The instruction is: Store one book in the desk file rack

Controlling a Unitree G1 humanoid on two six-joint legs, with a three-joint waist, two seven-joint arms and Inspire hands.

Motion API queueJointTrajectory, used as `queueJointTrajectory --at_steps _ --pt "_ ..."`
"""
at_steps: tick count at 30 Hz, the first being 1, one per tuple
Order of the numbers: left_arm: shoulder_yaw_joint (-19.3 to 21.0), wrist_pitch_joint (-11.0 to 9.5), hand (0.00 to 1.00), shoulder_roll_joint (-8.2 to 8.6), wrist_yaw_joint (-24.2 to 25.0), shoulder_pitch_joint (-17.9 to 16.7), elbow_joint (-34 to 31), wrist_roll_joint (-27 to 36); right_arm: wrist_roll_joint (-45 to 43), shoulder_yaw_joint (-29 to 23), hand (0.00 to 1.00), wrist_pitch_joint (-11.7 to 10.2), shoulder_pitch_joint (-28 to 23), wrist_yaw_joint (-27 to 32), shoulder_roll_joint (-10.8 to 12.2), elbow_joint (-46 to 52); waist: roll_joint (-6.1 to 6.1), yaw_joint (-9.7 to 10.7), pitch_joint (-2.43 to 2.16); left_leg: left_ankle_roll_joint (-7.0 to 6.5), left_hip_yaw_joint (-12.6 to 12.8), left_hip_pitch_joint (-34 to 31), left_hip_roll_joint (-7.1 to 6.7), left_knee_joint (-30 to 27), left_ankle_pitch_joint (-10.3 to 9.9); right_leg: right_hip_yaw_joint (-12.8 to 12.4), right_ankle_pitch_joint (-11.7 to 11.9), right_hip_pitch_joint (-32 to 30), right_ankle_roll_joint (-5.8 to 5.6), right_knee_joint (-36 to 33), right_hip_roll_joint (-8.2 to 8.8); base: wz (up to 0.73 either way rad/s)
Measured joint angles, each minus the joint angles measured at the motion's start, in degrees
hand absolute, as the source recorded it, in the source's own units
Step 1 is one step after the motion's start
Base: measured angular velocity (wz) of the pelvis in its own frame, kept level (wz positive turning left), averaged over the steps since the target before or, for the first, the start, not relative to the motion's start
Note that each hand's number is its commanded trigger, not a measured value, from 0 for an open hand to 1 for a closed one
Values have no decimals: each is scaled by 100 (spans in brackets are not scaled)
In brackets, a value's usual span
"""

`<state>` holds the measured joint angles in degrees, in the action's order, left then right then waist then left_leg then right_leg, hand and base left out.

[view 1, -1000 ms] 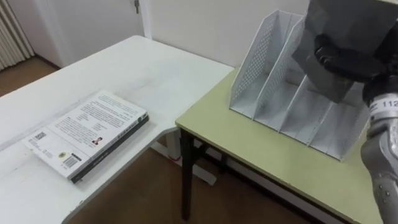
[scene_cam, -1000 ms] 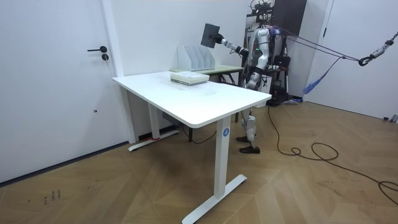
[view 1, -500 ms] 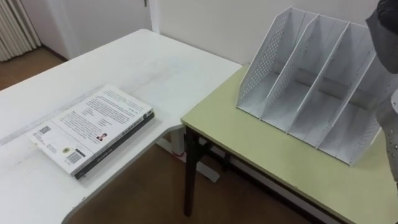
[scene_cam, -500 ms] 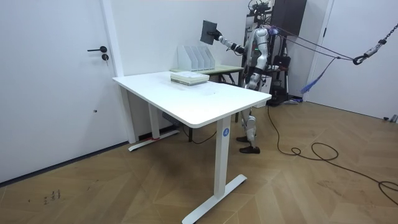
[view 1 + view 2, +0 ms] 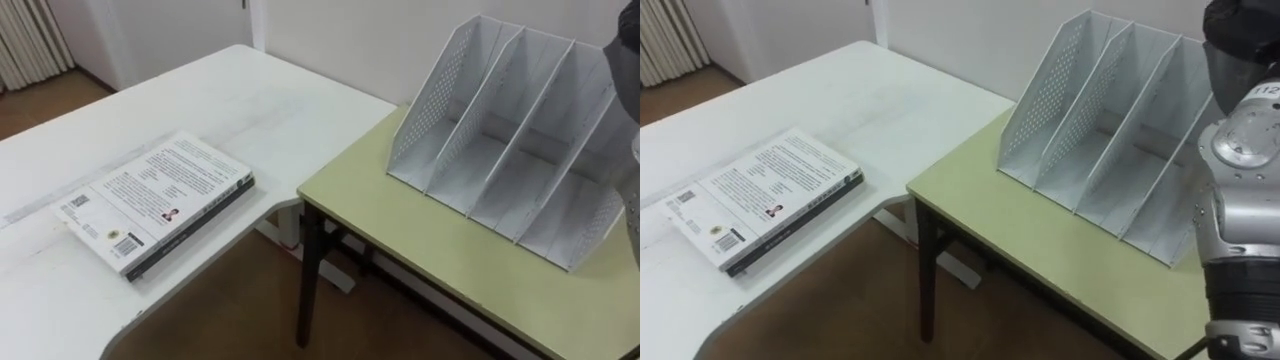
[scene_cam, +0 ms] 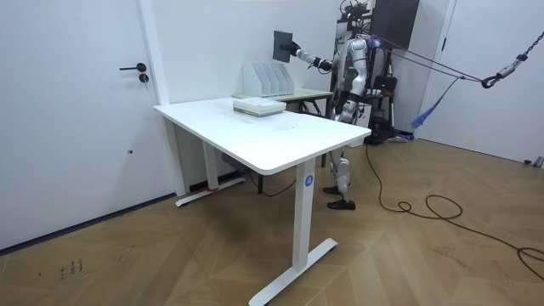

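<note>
Lower left: a pale book (image 5: 155, 205) lies flat on the white desk (image 5: 230, 100), untouched. Centre: the green table (image 5: 420, 260) stands just beside the desk, with wood floor (image 5: 230, 310) below. Right: the file rack (image 5: 510, 150) stands on that table, and its visible slots hold nothing. Upper right: my right hand (image 5: 1240, 45) is clenched round a dark book (image 6: 283, 44), raised above the rack in the room view. Storing is judged not done. Lowering the book into a slot and letting go are still to do.

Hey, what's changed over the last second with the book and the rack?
The right hand has lifted the dark book higher above the file rack, still gripping it. The rack's slots stay empty, and the white book still lies on the white table.
</note>
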<state>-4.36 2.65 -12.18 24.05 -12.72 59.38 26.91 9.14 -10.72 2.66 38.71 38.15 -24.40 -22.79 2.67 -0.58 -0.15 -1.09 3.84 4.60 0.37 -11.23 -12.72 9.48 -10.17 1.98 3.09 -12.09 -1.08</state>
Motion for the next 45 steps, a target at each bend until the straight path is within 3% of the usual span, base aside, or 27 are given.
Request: queueJointTrajectory --at_steps 8,15,25,45 --pt "84 154 0 -16 40 79 -8 -37 5 59 100 204 0 -298 -179 -249 65 -138 19 4 -37 2 -1 -3 2 5 0 -21 1 -42 2 0" --pt "191 264 0 -61 81 76 -8 -65 3 120 100 347 3 -558 -183 -434 157 -166 -28 2 -79 14 -15 -23 3 29 1 21 1 -45 10 2" --pt "249 483 0 -65 64 57 -91 -59 192 170 100 739 259 -985 -250 -1270 128 -154 -28 3 -84 0 -16 -47 4 48 0 7 1 -56 19 0" --pt "250 616 0 -65 -88 36 -100 117 636 172 100 996 262 -1143 -301 -1493 120 -153 -27 -1 -127 10 -29 -50 14 178 -1 31 1 -63 85 0"
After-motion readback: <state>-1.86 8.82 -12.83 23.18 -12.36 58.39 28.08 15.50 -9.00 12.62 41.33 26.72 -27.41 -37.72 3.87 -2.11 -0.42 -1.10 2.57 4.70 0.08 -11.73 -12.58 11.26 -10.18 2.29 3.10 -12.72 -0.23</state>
